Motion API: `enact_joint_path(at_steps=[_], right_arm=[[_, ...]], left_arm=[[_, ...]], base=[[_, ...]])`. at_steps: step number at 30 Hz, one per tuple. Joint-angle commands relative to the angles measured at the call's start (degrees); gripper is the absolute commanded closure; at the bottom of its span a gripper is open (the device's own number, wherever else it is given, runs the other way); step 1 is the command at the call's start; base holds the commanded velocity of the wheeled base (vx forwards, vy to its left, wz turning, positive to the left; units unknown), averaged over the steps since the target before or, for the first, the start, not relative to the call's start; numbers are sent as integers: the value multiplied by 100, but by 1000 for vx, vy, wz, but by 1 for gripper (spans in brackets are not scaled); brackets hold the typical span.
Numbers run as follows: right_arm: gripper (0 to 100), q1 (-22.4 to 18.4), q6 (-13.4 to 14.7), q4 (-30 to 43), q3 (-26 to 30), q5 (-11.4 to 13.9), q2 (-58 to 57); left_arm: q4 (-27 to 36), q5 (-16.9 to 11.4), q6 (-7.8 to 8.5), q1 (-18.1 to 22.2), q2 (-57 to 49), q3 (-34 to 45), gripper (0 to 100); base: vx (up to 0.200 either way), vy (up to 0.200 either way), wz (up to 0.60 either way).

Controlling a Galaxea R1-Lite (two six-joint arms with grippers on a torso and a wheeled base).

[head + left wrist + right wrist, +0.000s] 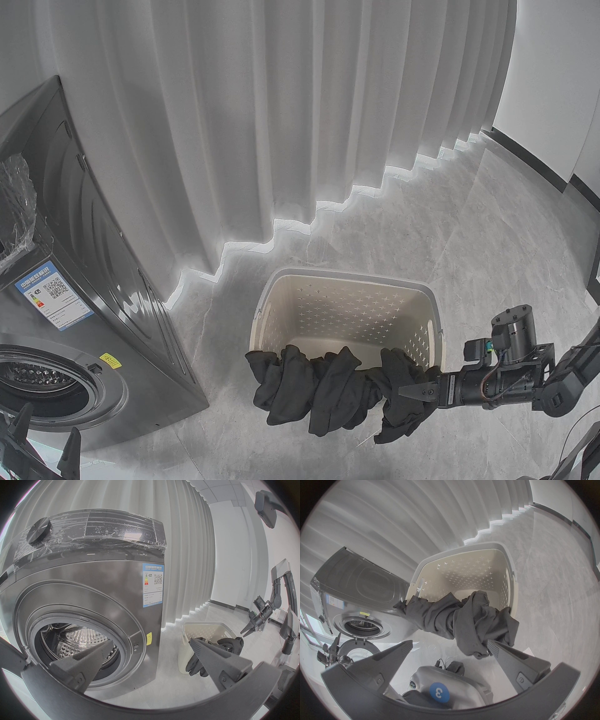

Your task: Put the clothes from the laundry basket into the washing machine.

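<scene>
The dark clothes (pixel 325 387) hang draped over the near rim of the laundry basket (pixel 350 275), which stands on the floor right of the washing machine (pixel 106 262), with the right pincer (pixel 449 643) spread apart at their right end and the left pincer (pixel 151 641), likewise apart, in front of the machine.

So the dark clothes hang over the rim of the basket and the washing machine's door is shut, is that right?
Not quite: the washing machine's door is open; the right wrist view shows it swung clear of the drum opening. The dark clothes do hang over the rim of the basket.
</scene>
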Motion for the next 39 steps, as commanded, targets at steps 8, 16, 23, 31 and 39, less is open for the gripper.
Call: enact_joint_path(at_steps=[8, 16, 23, 31, 39], right_arm=[[0, -2, 220, -1044, 14, -350, 1427], [0, -11, 246, -1633, -21, -508, 1893], [0, -11, 308, -1765, -100, -517, 1989], [100, 15, 308, -1765, -109, -561, 2095], [100, -2, 308, -1765, -100, -588, 2112]], left_arm=[[-1, 0, -4, -1, -84, 92, 0], [-1, 0, -4, -1, -84, 92, 0], [-1, 0, -4, -1, -84, 92, 0], [-10, 0, -4, -1, -84, 92, 0], [-10, 0, -4, -1, -84, 92, 0]], base=[[0, 0, 0], [0, 0, 0], [0, 0, 0], [0, 0, 0], [0, 0, 0]])
